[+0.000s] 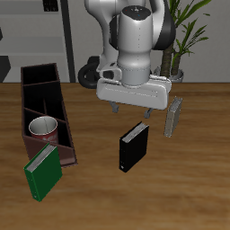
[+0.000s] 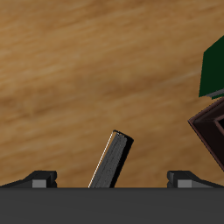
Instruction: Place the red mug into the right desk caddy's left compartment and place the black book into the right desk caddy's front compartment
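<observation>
The red mug [image 1: 42,128] already sits inside the right desk caddy [image 1: 47,101], a long, narrow maroon-brown box split by thin inner walls; its pale grey inside faces up, in the section bounded by a slanted divider, toward the caddy's end nearer the table's front edge. The black book [image 1: 133,146], a thick little hardcover with a matte cover, stands upright on the wood-grain table [image 1: 193,180] mid-surface, apart from the caddy. A green book [image 1: 42,172] leans at the caddy's front end, and a thin grey book [image 1: 172,119] stands farther back. The white arm reaches forward with the gripper [image 1: 130,109] pointing down, hovering just behind the black book; its fingers look apart and empty, though the wrist view shows only their tips.
</observation>
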Robot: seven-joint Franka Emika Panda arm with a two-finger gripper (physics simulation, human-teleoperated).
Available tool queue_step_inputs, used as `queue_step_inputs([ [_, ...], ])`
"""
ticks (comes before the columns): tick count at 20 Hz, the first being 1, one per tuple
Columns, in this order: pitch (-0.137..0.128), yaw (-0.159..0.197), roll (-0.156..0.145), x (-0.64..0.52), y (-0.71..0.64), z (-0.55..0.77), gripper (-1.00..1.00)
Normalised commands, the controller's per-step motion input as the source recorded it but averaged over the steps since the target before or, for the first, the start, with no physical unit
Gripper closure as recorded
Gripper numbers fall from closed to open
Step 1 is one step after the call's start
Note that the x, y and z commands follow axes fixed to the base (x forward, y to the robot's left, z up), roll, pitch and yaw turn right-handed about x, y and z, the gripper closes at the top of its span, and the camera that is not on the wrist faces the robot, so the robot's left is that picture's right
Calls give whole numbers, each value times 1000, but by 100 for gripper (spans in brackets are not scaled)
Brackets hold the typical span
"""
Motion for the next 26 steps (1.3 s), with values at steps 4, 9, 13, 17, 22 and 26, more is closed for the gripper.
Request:
queue_step_inputs([
  [4,13,-19,-12,3,-163,-164,-100],
  [9,27,-47,-27,80,-125,-225,-100],
  [13,17,-32,-5,45,16,-194,-100],
  [17,28,-28,-11,60,33,-235,-100],
  [22,13,-35,-2,3,-7,-145,-100],
  [26,19,-19,-3,-1,-60,-268,-100],
])
